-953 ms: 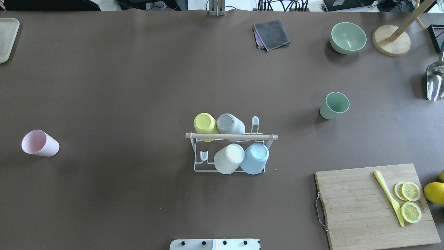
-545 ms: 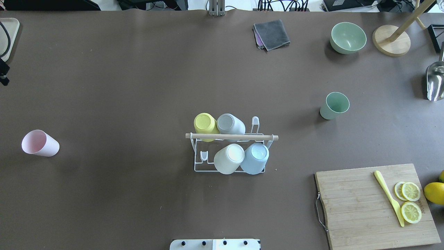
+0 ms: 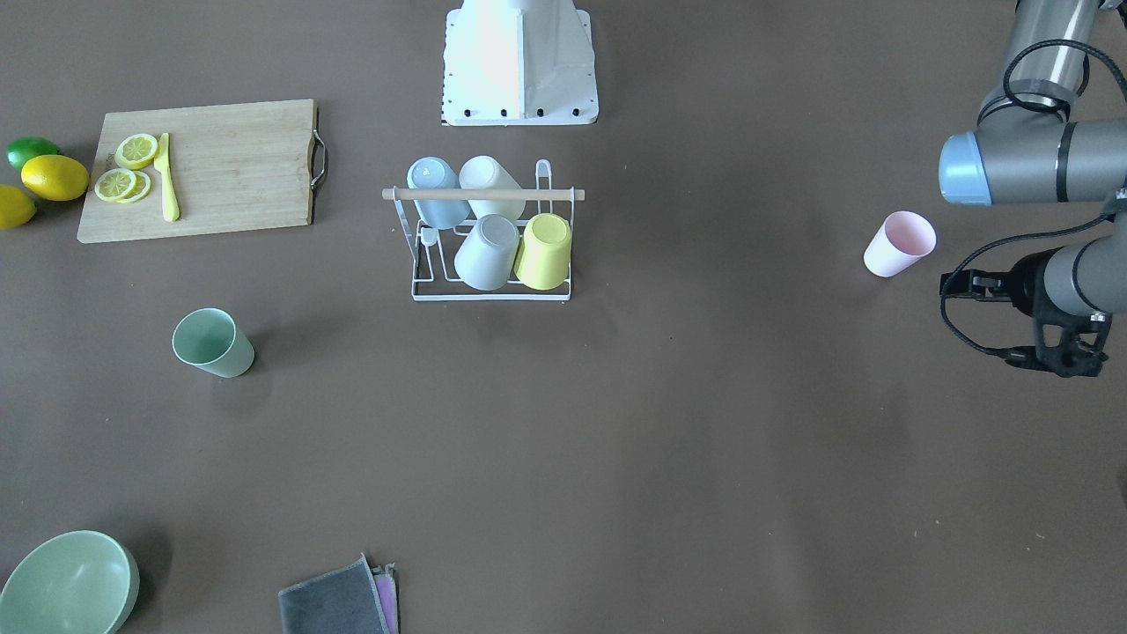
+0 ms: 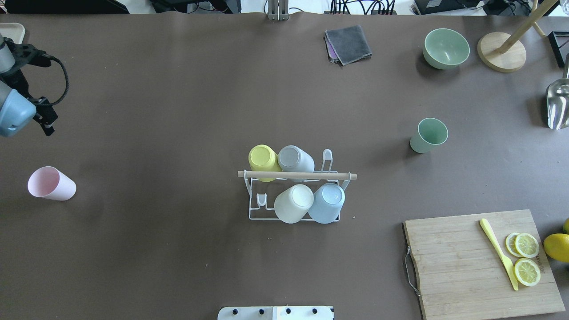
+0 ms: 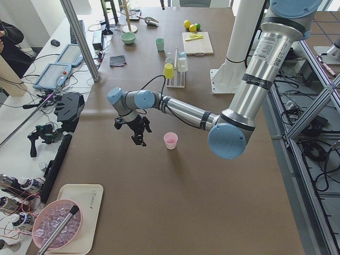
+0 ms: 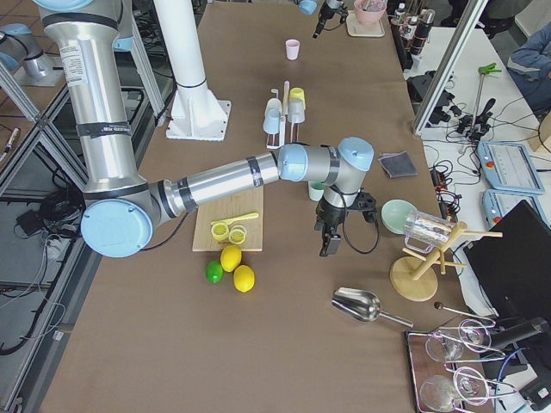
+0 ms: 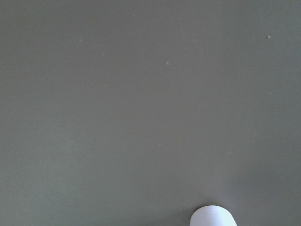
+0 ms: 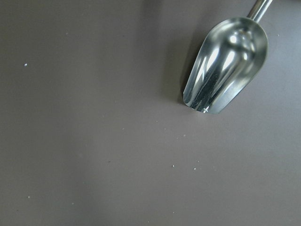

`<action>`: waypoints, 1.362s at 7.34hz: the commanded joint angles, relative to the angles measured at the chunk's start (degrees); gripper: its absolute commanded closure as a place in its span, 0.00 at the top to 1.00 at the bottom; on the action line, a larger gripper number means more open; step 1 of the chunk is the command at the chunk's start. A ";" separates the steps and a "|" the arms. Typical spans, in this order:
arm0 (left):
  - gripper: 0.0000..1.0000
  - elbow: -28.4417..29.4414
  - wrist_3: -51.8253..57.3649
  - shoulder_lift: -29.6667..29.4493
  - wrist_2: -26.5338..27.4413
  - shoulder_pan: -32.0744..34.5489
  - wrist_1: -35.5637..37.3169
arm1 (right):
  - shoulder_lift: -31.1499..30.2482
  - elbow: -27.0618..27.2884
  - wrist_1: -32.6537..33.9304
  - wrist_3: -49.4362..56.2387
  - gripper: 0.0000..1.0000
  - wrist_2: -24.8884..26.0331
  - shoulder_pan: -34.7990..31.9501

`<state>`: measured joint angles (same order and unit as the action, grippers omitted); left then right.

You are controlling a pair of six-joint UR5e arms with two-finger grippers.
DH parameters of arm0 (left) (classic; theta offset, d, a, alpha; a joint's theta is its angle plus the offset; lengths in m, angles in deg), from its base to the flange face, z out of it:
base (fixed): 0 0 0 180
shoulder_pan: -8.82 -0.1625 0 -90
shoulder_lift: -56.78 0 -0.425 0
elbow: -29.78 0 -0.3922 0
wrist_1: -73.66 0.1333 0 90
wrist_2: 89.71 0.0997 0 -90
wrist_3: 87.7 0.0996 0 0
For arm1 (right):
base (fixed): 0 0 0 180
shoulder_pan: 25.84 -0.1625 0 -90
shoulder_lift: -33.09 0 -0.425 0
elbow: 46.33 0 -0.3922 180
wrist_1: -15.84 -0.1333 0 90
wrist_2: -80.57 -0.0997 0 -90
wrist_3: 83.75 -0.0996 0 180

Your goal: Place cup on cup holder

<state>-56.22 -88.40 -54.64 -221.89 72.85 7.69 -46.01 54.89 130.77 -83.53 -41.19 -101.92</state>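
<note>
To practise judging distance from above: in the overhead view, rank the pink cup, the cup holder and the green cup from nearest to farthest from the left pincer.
1. The pink cup: by the table's left edge, on the same side as the left pincer.
2. The cup holder: mid-table.
3. The green cup: in the right half, farthest.

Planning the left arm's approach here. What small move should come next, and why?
Probably swing the left gripper across until it is over the pink cup. That cup stands loose nearest this arm, the gripper hangs apart from it, and the cup holder shows two free pegs.
</note>
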 commanded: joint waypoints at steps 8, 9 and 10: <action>0.99 7.16 2.01 -2.58 -6.24 -9.09 4.18 | 33.20 -21.05 18.92 21.04 1.00 16.71 24.11; 0.99 7.25 2.10 -2.40 -6.24 -9.70 4.27 | 34.26 -21.24 18.84 21.14 1.00 17.34 25.00; 0.99 6.99 2.19 -2.49 -6.07 -11.71 5.84 | 36.36 -22.98 18.93 21.14 1.00 21.69 28.14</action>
<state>-49.15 -86.34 -57.13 -228.10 63.04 12.19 -12.13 33.83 149.58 -62.67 -23.54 -76.98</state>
